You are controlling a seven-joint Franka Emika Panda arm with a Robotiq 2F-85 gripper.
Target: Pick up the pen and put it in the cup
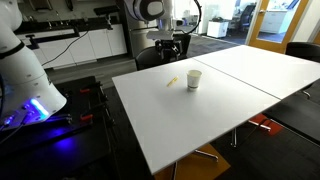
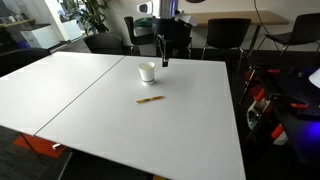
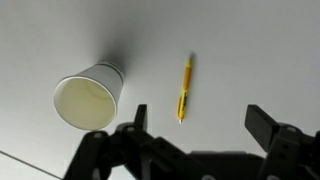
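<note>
The yellow pen (image 3: 184,88) lies flat on the white table, also seen in both exterior views (image 1: 172,82) (image 2: 150,99). The white cup (image 3: 88,96) stands upright beside it, empty, also in both exterior views (image 1: 194,79) (image 2: 147,71). My gripper (image 3: 199,118) is open and empty, held above the table with the pen just beyond its fingers and the cup to the left in the wrist view. In the exterior views the gripper (image 1: 170,48) (image 2: 165,52) hangs over the far edge of the table, clear of both things.
Two white tables (image 1: 230,100) (image 2: 120,120) stand joined by a seam. Black chairs (image 2: 225,35) stand around the far edges. My own white robot base (image 1: 25,70) with blue light stands off the table. Red gear (image 2: 262,105) lies on my black stand.
</note>
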